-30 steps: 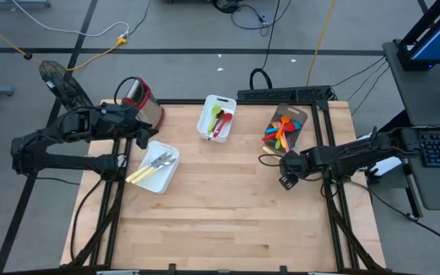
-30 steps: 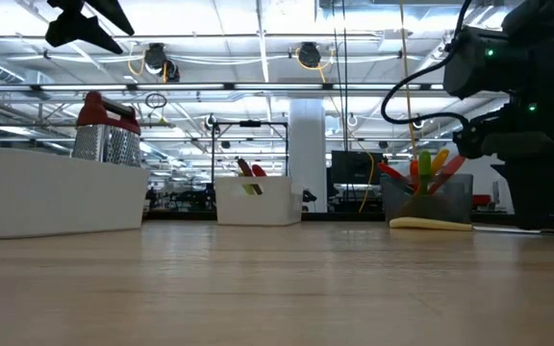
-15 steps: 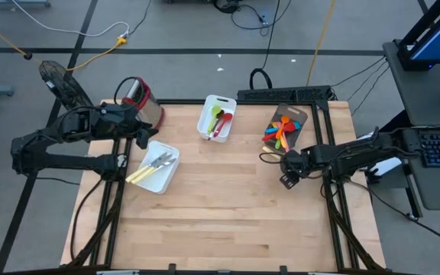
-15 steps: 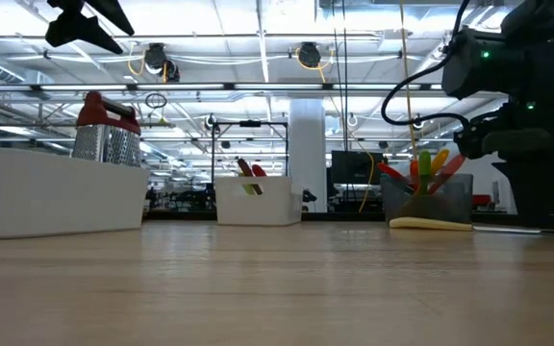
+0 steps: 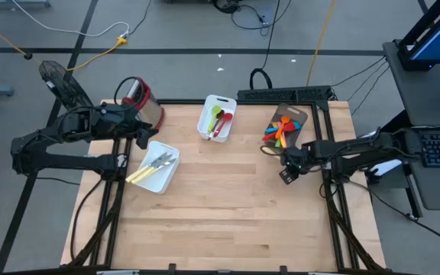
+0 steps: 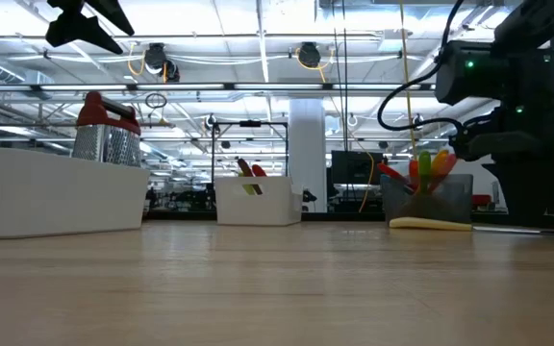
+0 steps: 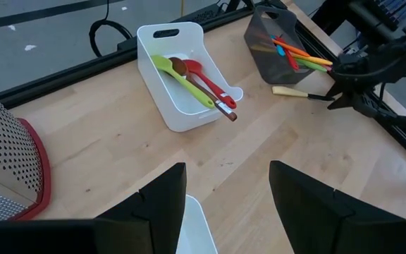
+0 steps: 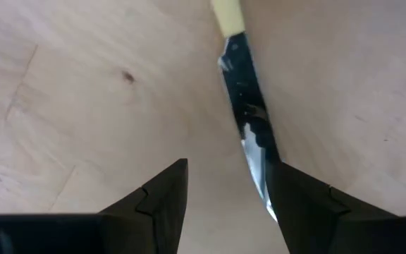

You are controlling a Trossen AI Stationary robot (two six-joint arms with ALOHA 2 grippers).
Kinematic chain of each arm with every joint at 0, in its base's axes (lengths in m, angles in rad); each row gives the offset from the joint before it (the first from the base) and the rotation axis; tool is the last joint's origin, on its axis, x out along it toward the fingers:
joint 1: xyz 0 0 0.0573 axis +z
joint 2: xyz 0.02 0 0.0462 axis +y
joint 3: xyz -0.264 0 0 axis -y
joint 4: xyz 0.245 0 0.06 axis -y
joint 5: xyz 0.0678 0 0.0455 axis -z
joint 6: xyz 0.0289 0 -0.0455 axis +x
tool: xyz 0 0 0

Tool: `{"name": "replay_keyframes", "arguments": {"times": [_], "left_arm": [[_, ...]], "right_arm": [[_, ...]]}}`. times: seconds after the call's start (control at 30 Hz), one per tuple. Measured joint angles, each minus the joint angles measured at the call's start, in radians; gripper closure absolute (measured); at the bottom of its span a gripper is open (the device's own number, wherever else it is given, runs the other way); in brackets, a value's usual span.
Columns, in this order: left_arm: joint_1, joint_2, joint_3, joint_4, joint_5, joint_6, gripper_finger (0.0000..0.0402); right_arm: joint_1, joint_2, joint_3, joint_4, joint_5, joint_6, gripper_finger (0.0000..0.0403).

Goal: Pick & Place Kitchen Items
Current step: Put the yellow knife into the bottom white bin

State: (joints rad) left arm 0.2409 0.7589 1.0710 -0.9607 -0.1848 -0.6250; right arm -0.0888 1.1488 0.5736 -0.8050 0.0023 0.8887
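The cream-handled knife (image 8: 249, 120) lies flat on the table just beneath my right gripper (image 8: 224, 204), blade beside one finger; my jaws stand apart, empty; I should centre over it before closing; beyond, the grey holder (image 5: 290, 122) keeps coloured spoons (image 5: 279, 131); my left gripper (image 7: 228, 204) waits open above the cutlery tray (image 5: 166, 177).

Left gripper (image 5: 142, 137): hovering at nine o'clock, fingers spread.
Right gripper (image 5: 285, 174): reaching low at three o'clock, fingers parted.

Two dark jointed arms trailing black cables.
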Motion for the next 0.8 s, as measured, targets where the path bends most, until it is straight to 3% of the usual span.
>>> {"name": "replay_keyframes", "arguments": {"times": [0.33, 0.8], "left_arm": [[0.000, 0.000, 0.000, 0.000, 0.000, 0.002, 0.0192], [0.000, 0.000, 0.000, 0.000, -0.001, 0.018, 0.0192]], "right_arm": [[-0.077, 0.000, 0.000, 0.000, 0.056, -0.020, 0.0218], [-0.074, 0.055, -0.105, 0.102, -0.005, 0.022, 0.0218]]}}
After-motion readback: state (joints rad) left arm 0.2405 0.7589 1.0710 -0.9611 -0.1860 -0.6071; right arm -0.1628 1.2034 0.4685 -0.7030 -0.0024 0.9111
